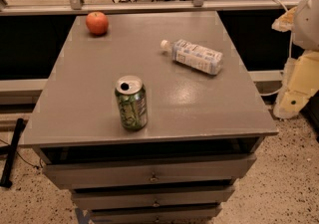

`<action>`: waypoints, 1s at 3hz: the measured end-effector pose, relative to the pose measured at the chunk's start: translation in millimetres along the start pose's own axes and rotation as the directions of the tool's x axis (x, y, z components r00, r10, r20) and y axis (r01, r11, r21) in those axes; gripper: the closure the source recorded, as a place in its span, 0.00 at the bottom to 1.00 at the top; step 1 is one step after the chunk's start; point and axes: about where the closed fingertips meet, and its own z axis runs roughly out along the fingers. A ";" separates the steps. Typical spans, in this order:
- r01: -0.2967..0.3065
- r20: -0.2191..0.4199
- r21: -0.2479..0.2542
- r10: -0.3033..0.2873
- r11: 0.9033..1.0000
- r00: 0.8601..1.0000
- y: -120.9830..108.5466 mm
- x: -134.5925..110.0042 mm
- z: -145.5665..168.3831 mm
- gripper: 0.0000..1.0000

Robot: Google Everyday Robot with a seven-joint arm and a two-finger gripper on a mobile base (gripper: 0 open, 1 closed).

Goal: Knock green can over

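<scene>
Speckled flooring point(294, 178) surrounds a grey desk point(199, 113) with drawers point(149, 170) stacked beneath its top. The green can point(131, 102) stands upright near the desk's front edge, left of centre, its silver top and open tab hole facing up. A clear plastic bottle point(193, 56) lies on its side toward the right rear, its white cap pointing left. A red apple point(97, 23) sits near the left rear corner. The pale robot arm point(301, 76) stands beyond the desk's right edge, well apart from the can. Its jaws are there too, and whether they are released or clenched cannot be told.

White rounded arm point(308, 16), cream blocky pincer point(294, 99) at right edge.
</scene>
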 end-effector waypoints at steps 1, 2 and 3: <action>0.000 0.000 0.000 0.000 1.000 1.000 0.0 0.0 0.0 0.00; -0.023 0.092 -0.034 0.026 0.999 0.995 1.9 -15.1 14.5 0.00; -0.048 0.288 -0.131 0.084 0.990 0.954 9.1 -59.4 58.3 0.00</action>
